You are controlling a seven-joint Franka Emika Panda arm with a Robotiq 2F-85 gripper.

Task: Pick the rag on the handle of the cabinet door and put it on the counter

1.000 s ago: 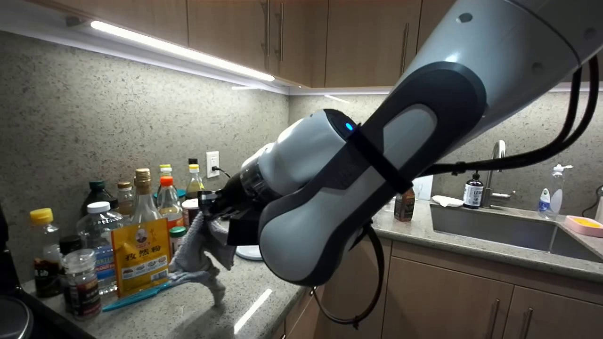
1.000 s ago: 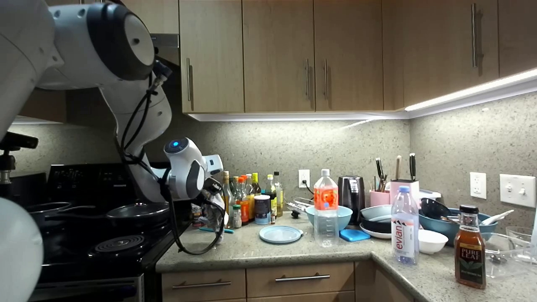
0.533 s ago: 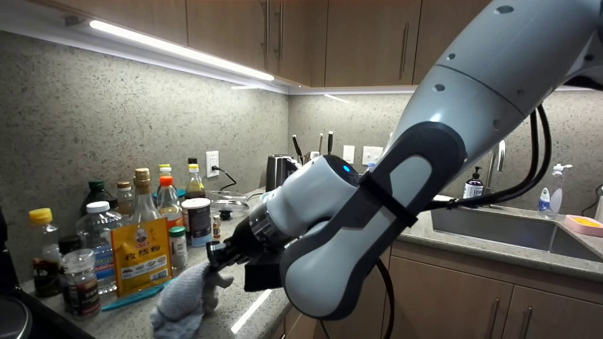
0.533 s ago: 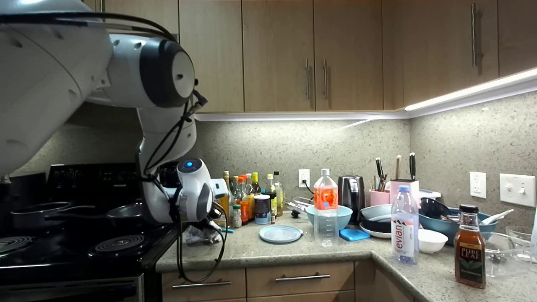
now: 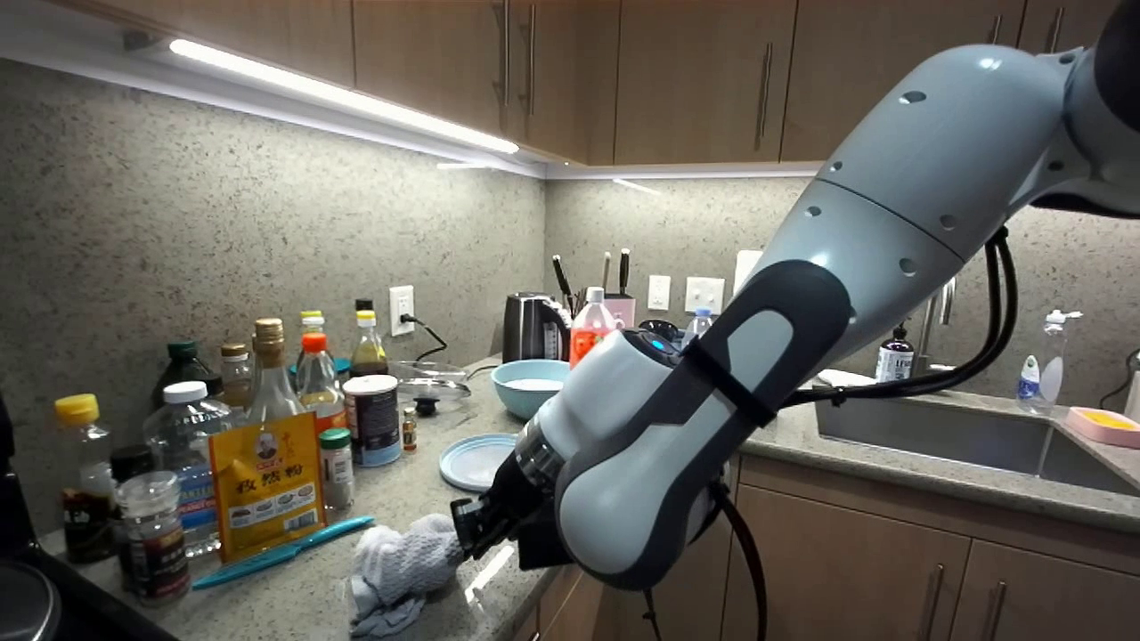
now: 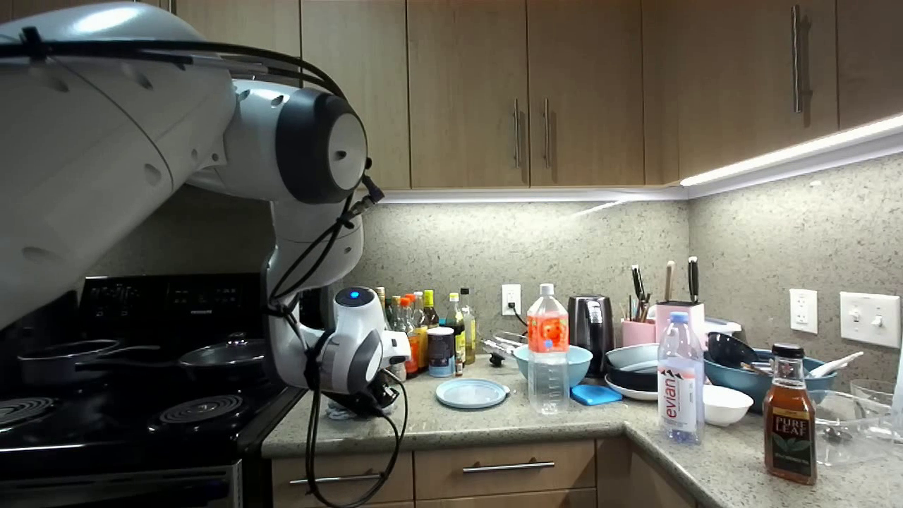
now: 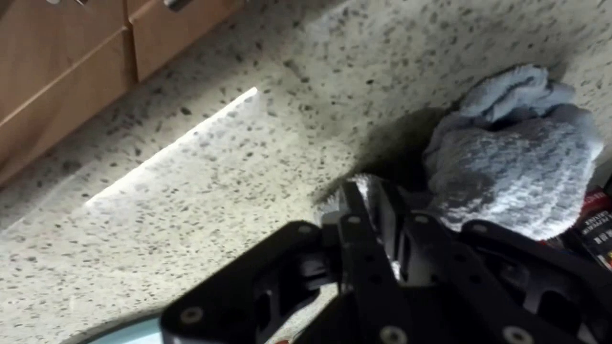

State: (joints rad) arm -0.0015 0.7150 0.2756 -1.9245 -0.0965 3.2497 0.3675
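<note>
A grey-white rag (image 5: 405,565) is bunched low over the speckled counter (image 5: 303,601), its lower folds appearing to rest on the surface. My gripper (image 5: 463,532) points down at a slant, with its fingertips at the rag's right end in this exterior view. In the wrist view, the gripper (image 7: 375,191) has its fingers close together with cloth between them, and the main bulk of the rag (image 7: 516,172) hangs to the right. In an exterior view only a little of the rag (image 6: 342,409) shows behind the arm. No rag shows on the cabinet handles (image 5: 764,93).
A turquoise knife (image 5: 276,554) lies beside the rag, in front of a yellow packet (image 5: 267,485) and several bottles and jars. A light blue plate (image 6: 471,394) and a blue bowl (image 5: 530,387) stand farther along. The black stove (image 6: 204,409) adjoins the counter.
The arm has moved down and along the counter away from the bottles, carrying the rag. The rag went from hanging in the air to bunched at the counter surface.
</note>
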